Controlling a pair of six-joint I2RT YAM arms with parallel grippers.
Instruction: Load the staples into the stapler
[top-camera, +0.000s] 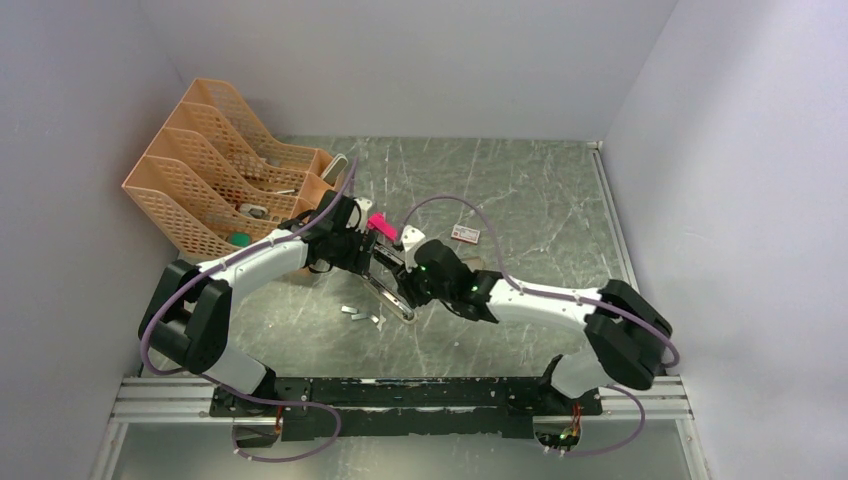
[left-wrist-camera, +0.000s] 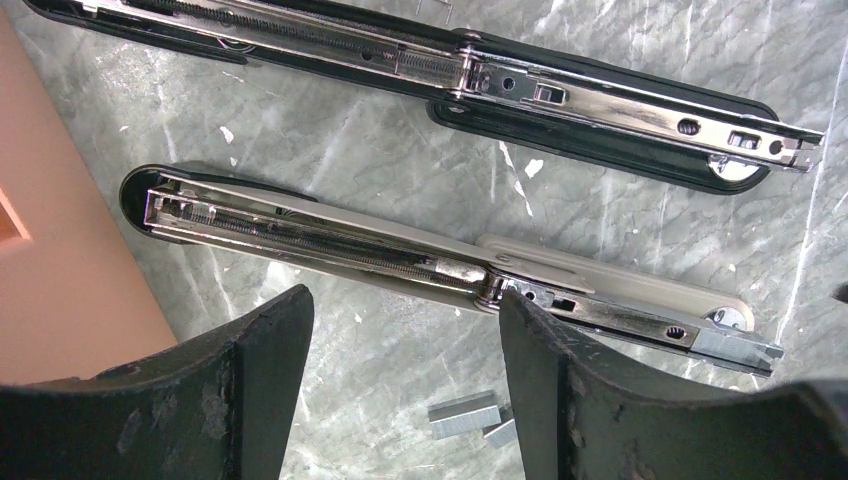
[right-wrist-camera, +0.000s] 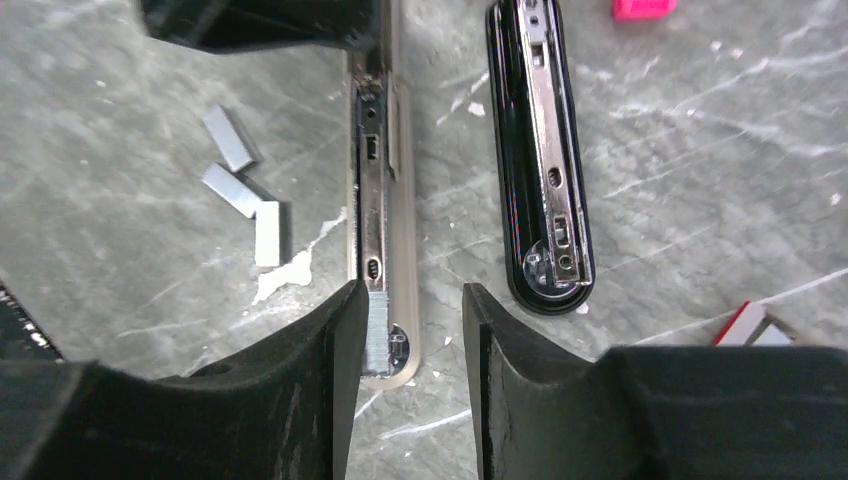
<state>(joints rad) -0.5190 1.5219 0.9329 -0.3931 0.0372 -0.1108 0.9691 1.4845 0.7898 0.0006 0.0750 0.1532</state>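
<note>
Two staplers lie opened flat side by side. One is all black (left-wrist-camera: 560, 100) (right-wrist-camera: 545, 180), the other has a grey base and a black top (left-wrist-camera: 400, 255) (right-wrist-camera: 400, 200) (top-camera: 392, 297). My left gripper (left-wrist-camera: 402, 300) (top-camera: 362, 250) is open and empty, just above the grey stapler's hinge. My right gripper (right-wrist-camera: 412, 292) (top-camera: 415, 280) is open, its fingers astride the grey stapler's front end. A short staple strip (right-wrist-camera: 377, 330) sits in that end of the rail, beside my left finger. Loose staple strips (left-wrist-camera: 465, 415) (right-wrist-camera: 232, 190) (top-camera: 360, 314) lie on the table next to it.
A small white box with red print (top-camera: 465, 235) (right-wrist-camera: 745, 325) lies right of the staplers. A pink plastic piece (top-camera: 377, 222) (right-wrist-camera: 640, 8) lies behind them. Orange mesh file trays (top-camera: 220, 170) (left-wrist-camera: 60, 250) stand at the left rear, close to my left arm.
</note>
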